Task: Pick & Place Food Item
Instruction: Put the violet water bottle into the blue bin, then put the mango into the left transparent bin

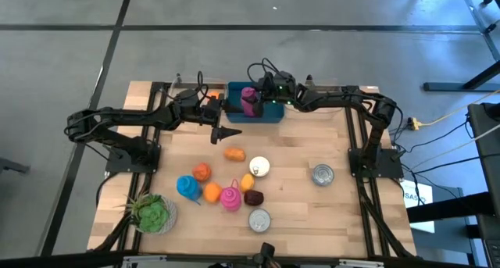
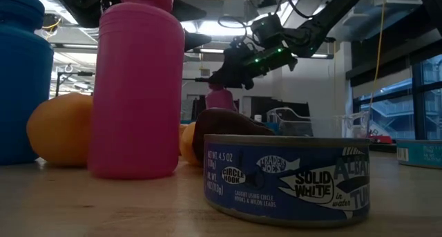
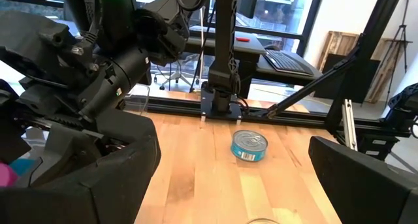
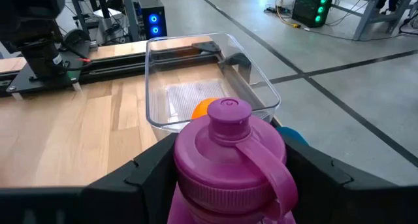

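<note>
Purple bottle (image 4: 228, 155) stands in the blue bin (image 1: 269, 114), apparently upright.

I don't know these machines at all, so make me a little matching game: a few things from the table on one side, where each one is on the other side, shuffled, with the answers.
Things:
1. purple bottle
2. green plant
3. lone tuna can
4. clear tub

Places:
A. at the table's near-left corner in the high view
B. between the right claw's fingers, over the blue bin
C. alone on the wood near the right arm's base
D. at the table's far edge, with an orange item inside

Pairs: 1-B, 2-A, 3-C, 4-D
</note>
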